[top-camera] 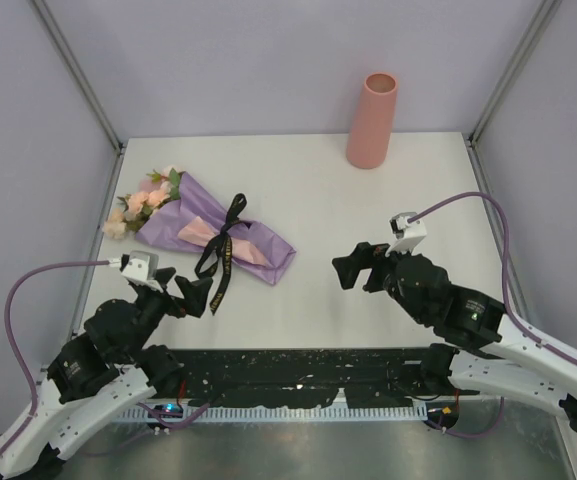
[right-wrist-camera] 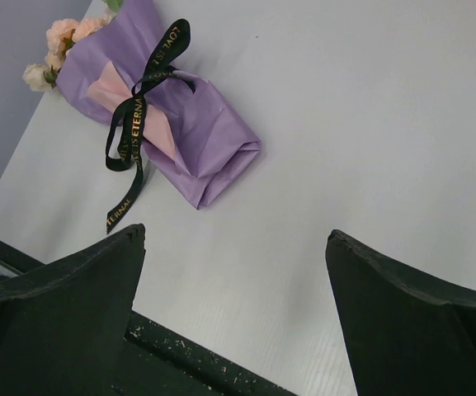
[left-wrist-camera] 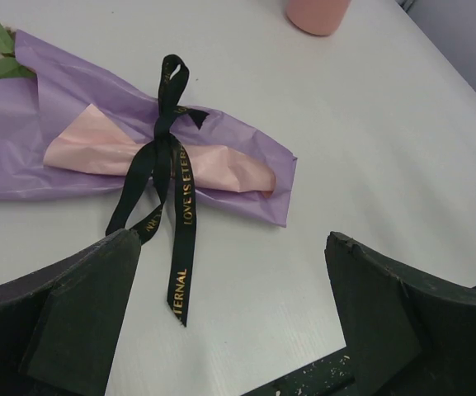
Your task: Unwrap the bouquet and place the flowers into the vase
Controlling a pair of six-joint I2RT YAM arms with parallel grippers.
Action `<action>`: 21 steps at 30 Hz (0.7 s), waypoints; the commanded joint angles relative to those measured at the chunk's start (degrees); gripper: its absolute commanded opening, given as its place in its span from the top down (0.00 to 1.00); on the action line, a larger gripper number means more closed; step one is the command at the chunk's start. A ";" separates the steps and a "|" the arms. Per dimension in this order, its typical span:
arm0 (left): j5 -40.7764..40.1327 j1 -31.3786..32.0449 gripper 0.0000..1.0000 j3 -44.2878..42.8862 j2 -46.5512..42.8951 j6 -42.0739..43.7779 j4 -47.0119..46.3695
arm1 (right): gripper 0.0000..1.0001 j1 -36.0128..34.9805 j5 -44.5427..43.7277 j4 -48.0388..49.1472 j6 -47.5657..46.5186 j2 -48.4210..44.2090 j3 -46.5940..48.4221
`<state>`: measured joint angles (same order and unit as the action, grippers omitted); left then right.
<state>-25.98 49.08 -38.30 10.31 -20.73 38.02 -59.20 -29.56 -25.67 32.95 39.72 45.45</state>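
We look down on a white bench [top-camera: 368,220]. The bouquet [top-camera: 208,232] lies on its side on the left half. Its purple wrapping paper [top-camera: 258,250], with a pink sheet [top-camera: 200,230] folded inside, is closed around the stems. A black ribbon [top-camera: 223,250] with gold lettering is tied around the middle, and its tails trail toward the near edge. The flowers [top-camera: 140,203], pale pink and peach roses with green leaves, poke out of the wrapping's wide end at the far left. The vase [top-camera: 372,120], a salmon-pink cylinder, stands upright at the far edge, right of centre and well apart from the bouquet. We cannot see down into it. The left gripper [top-camera: 196,296] hovers beside the ribbon tails, jaws wide apart, holding nothing. The right gripper [top-camera: 353,265] hovers over bare bench to the right of the bouquet, also spread wide and holding nothing.
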 commanded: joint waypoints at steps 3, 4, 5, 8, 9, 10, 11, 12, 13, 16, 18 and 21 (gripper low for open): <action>-1.18 0.14 0.00 0.25 0.24 0.43 -1.37 | 0.05 -0.22 -1.55 2.12 -1.22 -1.67 2.01; -1.01 0.14 0.00 0.33 0.33 0.69 -1.37 | 0.05 -0.21 -1.46 2.38 -1.31 -1.76 2.01; -0.83 0.14 0.00 0.34 0.59 0.69 -1.28 | 0.05 -0.30 -1.46 2.47 -1.48 -1.84 1.84; -1.53 0.14 0.00 0.07 1.73 -0.18 -0.49 | 0.05 -0.21 -1.72 2.91 -2.18 -1.67 1.40; -2.05 0.05 0.00 -0.28 2.43 -0.45 0.03 | 0.05 -0.21 -1.64 2.91 -2.19 -1.84 1.48; -2.84 0.05 0.00 -1.15 3.31 -0.89 0.65 | 0.05 -0.21 -1.55 2.99 -2.27 -1.76 1.57; -3.90 0.14 0.00 -1.77 4.19 -1.06 1.43 | 0.05 -0.30 -1.38 3.08 -2.28 -2.02 1.57; -4.69 0.14 0.00 -2.73 5.68 -1.24 2.05 | 0.05 -0.30 -1.11 3.43 -2.62 -2.11 1.40; -5.31 0.14 0.00 -3.87 7.34 -1.07 2.75 | 0.05 -0.30 -1.03 3.70 -2.80 -2.63 1.22; -7.15 0.05 0.00 -6.86 13.41 -0.01 3.81 | 0.05 -0.22 0.03 5.28 -3.50 -4.12 -0.53; -9.08 -0.38 0.02 -9.23 18.58 0.43 4.08 | 0.05 -0.30 0.21 5.89 -3.77 -5.00 -1.59; -5.42 -5.20 0.06 -13.10 25.88 1.57 4.52 | 0.05 -0.30 -0.93 5.90 -4.99 -6.15 -2.73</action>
<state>-31.68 48.14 -46.28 28.97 -20.53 42.04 -59.20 -29.36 -22.76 29.93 35.09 43.83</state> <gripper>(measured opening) 0.963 0.952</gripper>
